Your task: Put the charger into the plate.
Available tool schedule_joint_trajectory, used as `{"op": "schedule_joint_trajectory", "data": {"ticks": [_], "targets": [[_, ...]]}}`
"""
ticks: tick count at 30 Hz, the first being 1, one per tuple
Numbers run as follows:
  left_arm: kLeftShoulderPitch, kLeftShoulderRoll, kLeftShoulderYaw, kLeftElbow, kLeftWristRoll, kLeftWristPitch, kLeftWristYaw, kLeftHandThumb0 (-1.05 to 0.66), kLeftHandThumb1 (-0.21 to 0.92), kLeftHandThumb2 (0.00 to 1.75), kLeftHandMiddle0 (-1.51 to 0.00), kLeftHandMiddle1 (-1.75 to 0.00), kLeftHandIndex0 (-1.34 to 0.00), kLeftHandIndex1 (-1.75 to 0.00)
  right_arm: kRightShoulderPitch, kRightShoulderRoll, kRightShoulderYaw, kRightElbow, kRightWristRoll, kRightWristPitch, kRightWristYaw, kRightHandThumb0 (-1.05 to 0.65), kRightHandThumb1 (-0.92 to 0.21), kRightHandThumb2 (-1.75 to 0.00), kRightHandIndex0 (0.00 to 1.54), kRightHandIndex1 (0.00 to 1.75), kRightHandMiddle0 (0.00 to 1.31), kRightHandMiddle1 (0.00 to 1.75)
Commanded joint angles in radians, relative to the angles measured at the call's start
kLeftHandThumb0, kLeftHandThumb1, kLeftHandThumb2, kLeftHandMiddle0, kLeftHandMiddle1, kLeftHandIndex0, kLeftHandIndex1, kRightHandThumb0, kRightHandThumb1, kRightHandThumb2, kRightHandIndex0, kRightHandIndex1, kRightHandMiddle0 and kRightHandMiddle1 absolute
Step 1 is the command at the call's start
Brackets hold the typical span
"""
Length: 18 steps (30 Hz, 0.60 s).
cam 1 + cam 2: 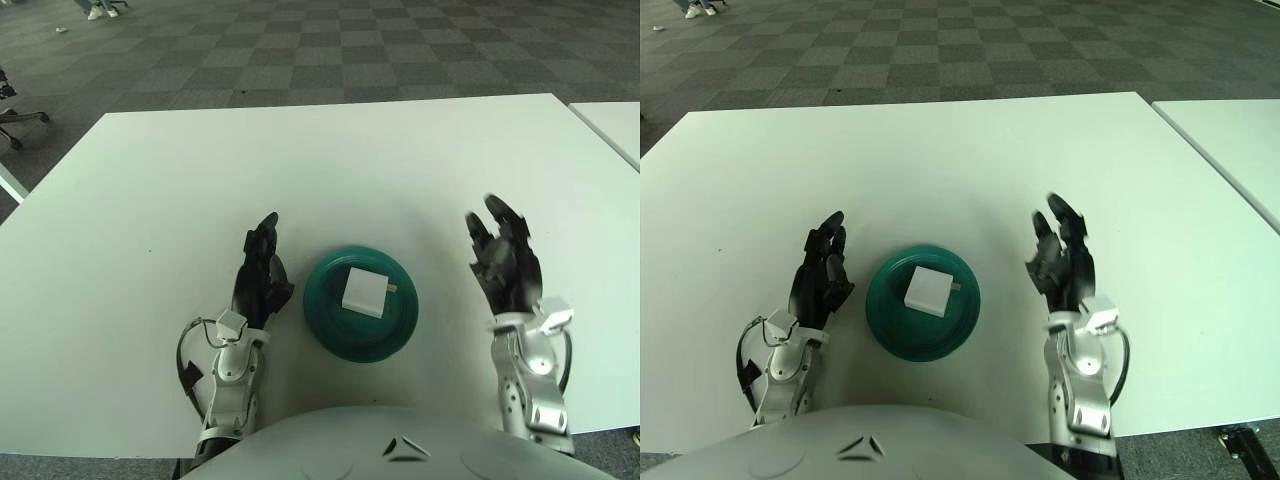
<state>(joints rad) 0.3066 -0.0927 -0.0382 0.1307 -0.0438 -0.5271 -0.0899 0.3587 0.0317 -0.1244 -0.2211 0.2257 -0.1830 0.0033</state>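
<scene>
A white table [200, 170] fills the foreground, with the corner of a second white table [612, 125] just beside it at right. Behind them stretches grey checkered carpet [330, 45], where an office chair's wheeled base [18, 118] shows at far left.

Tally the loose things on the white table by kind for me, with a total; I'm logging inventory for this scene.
White square charger: 1, lying in the plate
Round dark green plate: 1, on the white table
Total: 2
Both hands hold nothing: the left hand shows left of the plate, the right hand to its right.
</scene>
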Motion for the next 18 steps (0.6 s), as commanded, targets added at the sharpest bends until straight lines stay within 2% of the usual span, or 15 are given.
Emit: {"op": "schedule_joint_trajectory", "data": {"ticks": [1, 11, 18], "targets": [[0.058, 0.016, 0.008, 0.058, 0.008, 0.015, 0.006, -0.84, 0.92, 0.95, -0.17, -0.01, 0.00, -0.62, 0.006, 0.015, -0.011, 0.059, 0.005, -0.051, 0.015, -0.90, -0.92, -0.77, 0.38, 0.07, 0.08, 0.97], [0.066, 0.032, 0.010, 0.056, 0.016, 0.012, 0.005, -0.85, 0.92, 0.97, -0.16, 0.00, 0.00, -0.58, 0.029, 0.004, -0.012, 0.098, -0.031, -0.109, 0.036, -0.90, -0.92, -0.76, 0.36, 0.05, 0.08, 0.97], [0.074, 0.044, 0.016, 0.047, 0.019, 0.034, 0.008, -0.85, 0.92, 0.98, -0.16, 0.00, 0.00, -0.56, 0.080, 0.022, 0.042, 0.125, -0.082, -0.157, 0.053, -0.91, -0.92, -0.79, 0.33, 0.03, 0.04, 0.96]]}}
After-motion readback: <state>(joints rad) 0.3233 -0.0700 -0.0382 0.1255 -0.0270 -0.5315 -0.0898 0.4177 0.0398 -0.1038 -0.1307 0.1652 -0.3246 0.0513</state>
